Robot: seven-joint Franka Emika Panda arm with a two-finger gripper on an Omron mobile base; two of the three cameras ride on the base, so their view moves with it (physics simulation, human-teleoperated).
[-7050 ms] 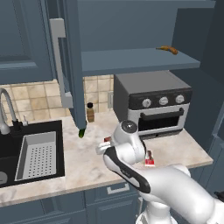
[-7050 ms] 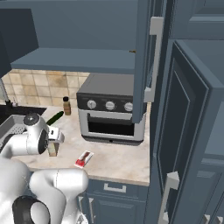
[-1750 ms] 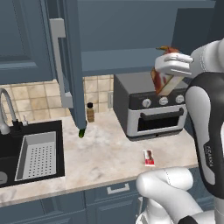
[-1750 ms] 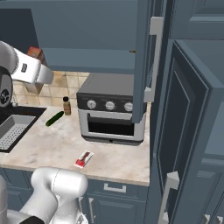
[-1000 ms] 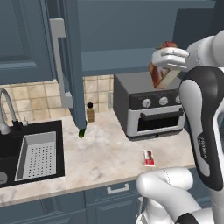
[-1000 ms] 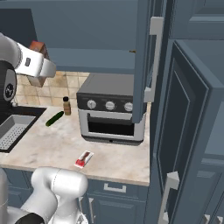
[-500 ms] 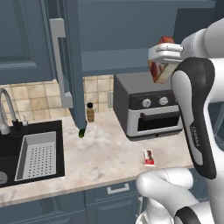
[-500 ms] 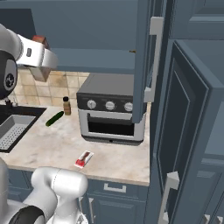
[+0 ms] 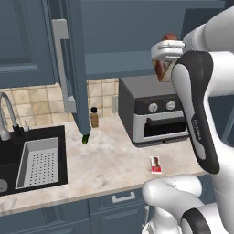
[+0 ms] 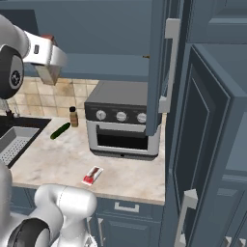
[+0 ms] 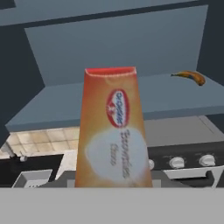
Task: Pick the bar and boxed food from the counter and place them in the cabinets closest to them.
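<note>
Gripper (image 9: 165, 57) clamped on boxed food (image 11: 113, 131) | box between jaws, upright

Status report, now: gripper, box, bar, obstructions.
Gripper shut on boxed food, raised at open cabinet shelf. Bar on counter. Small orange item on shelf, off to one side.

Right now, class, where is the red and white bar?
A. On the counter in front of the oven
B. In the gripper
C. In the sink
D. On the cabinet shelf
A. The bar lies flat on the counter just in front of the oven, while the gripper holds the box up by the shelf.
</note>
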